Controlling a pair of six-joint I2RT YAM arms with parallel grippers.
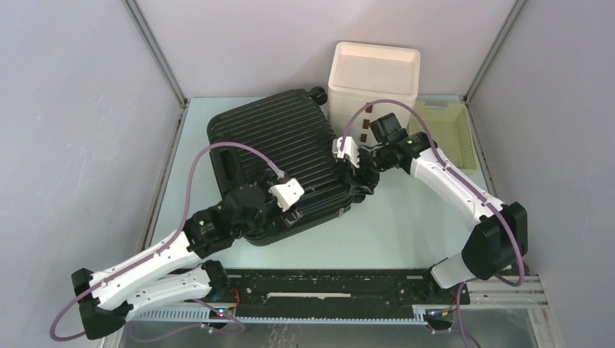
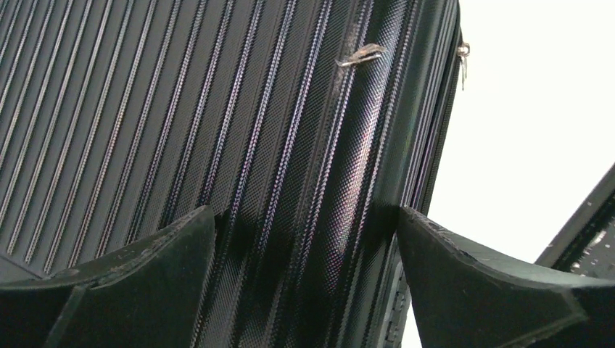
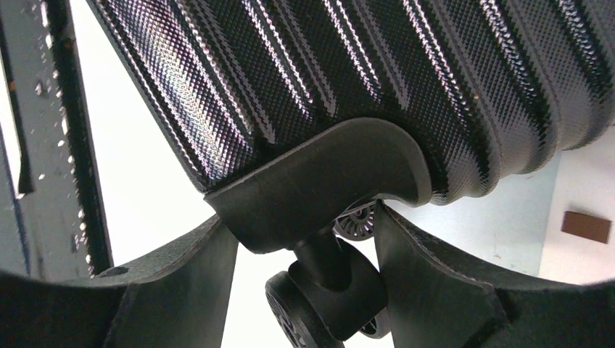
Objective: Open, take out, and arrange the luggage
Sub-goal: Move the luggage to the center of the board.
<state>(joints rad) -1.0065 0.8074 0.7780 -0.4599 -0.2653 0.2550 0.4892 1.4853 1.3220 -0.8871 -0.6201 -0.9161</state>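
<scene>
While our left jaws hang spread over the luggage (image 1: 283, 145), our right jaws straddle its caster wheel (image 3: 319, 290), pinching or not we cannot tell; the wheel could swivel free.

left arm (image 1: 156, 254) hides the luggage (image 1: 283, 141) at its near left corner; right arm (image 1: 446, 174) covers part of the basket (image 1: 468, 138); both wrist views crop the luggage.

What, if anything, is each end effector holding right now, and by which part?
The left end effector holds nothing, open over the luggage shell. The right end effector straddles a corner wheel mount; a firm hold cannot be told.
</scene>
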